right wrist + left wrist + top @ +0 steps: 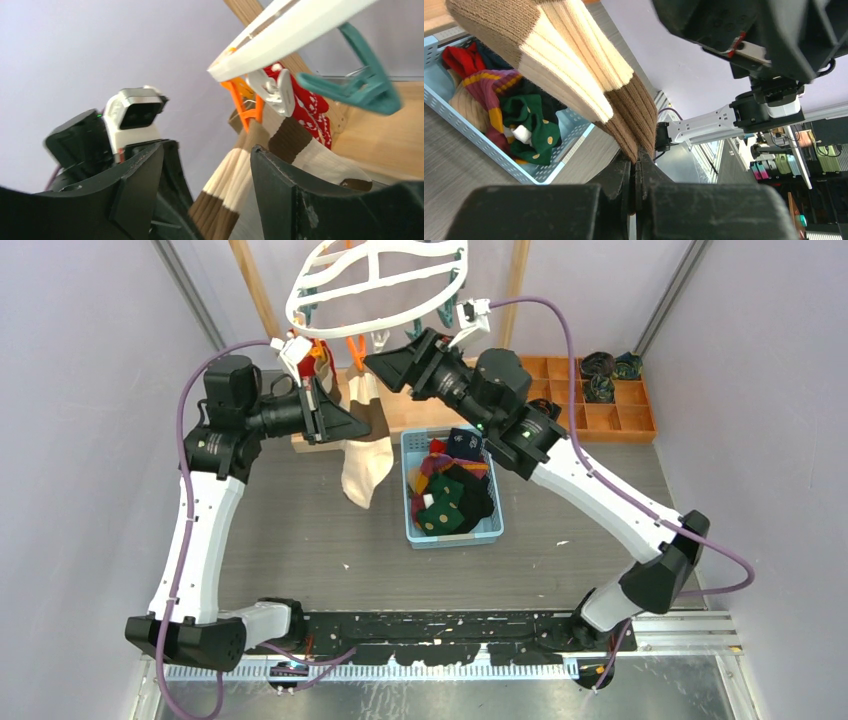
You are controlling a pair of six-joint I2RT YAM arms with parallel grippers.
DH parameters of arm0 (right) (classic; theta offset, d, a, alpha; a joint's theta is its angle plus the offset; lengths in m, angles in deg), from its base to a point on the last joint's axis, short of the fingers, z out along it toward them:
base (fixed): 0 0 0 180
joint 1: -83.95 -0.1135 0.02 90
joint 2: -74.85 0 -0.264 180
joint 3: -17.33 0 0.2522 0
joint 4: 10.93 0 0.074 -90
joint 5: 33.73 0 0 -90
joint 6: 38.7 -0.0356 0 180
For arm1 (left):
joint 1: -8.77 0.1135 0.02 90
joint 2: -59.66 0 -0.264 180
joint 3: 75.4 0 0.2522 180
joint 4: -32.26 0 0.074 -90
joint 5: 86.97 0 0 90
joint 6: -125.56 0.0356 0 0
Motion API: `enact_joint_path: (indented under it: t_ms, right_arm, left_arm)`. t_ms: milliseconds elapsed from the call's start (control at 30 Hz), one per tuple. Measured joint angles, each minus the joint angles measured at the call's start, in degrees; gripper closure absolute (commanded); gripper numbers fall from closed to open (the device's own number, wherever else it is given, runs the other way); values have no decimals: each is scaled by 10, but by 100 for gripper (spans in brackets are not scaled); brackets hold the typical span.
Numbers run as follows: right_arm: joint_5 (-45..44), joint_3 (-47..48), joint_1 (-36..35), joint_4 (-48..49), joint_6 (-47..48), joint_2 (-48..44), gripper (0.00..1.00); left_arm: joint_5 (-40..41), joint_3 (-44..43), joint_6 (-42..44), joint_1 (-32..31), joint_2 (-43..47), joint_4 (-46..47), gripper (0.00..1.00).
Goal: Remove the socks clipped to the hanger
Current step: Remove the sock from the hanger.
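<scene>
The grey wood-grain bench (300, 540) carries a pale blue perforated basket (455, 538) near its middle, heaped with socks (450, 495) in red, navy, dark green with dots, and maroon stripes. Against the far edge sits a light wooden base (420, 415), and to its right an orange tray (600, 420) of compartments with dark rolled bundles (600, 365) in the back ones. A few small white scraps (563, 542) lie on the bare surface.

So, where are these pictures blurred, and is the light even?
Top external: sharp, evenly lit. Left wrist: the left gripper near the lens is dark and soft, the beige sock crisp. Right wrist: the teal clip and right gripper look blurred.
</scene>
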Motion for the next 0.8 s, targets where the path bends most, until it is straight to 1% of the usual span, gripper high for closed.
enact_joint_path:
  t_ms: [200, 367, 533, 800]
  right_arm:
    - [-33, 29, -8, -26, 15, 54, 31]
    - [-35, 37, -11, -37, 23, 70, 31]
    - [-35, 81, -11, -37, 26, 94, 31]
    - [-33, 159, -8, -40, 47, 159, 43]
  left_arm:
    - [3, 0, 1, -5, 0, 0, 100]
    - [4, 0, 5, -8, -1, 0, 100]
    - [6, 0, 11, -8, -2, -1, 100]
    - [17, 0, 18, -10, -3, -8, 100]
